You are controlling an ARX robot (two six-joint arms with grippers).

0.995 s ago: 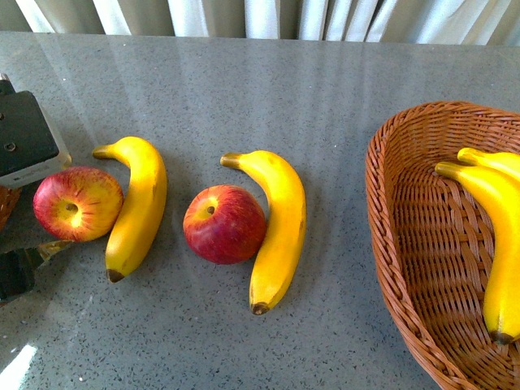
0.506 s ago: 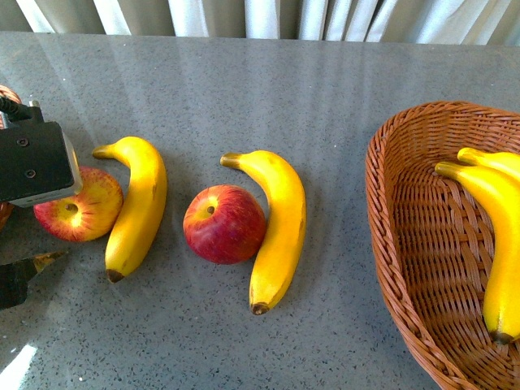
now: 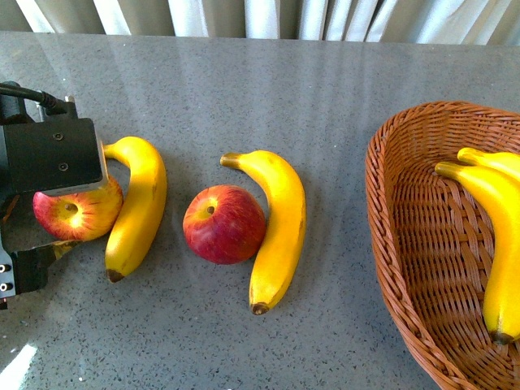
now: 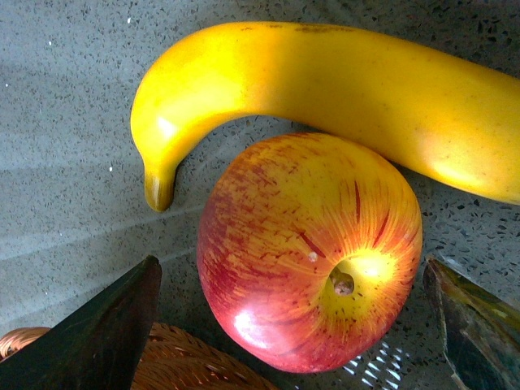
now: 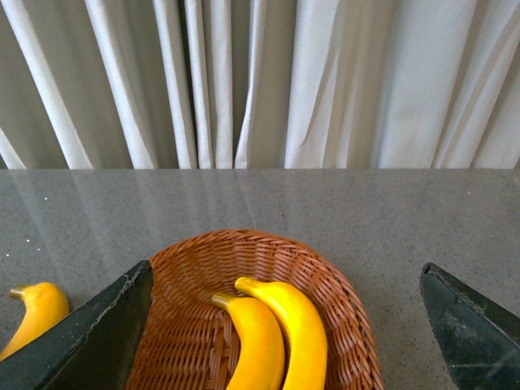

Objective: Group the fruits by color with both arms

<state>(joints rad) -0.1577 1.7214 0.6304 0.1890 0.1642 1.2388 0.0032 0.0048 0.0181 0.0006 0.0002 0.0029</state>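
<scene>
My left gripper [image 3: 57, 221] is open at the table's left, its jaws on either side of a red-and-yellow apple [image 3: 88, 213]. In the left wrist view that apple [image 4: 309, 252] sits between the dark fingers [image 4: 97, 333], with the left gripper [image 4: 290, 272] not touching it. A yellow banana [image 3: 138, 203] lies against it and also shows in the left wrist view [image 4: 341, 89]. A second red apple [image 3: 223, 223] and banana [image 3: 280, 227] lie mid-table. My right gripper [image 5: 284, 272] is open and empty above two bananas [image 5: 276, 333] in a wicker basket [image 5: 244, 240]; it is out of the front view.
The right basket [image 3: 406, 260] holds two bananas [image 3: 496, 236] at the table's right edge. A bit of another wicker basket [image 4: 183, 357] shows by the left gripper. White curtains hang behind the grey table [image 3: 244, 89].
My left gripper has moved right, from the table's left edge to around the left apple. The fruits and the basket have not moved.
</scene>
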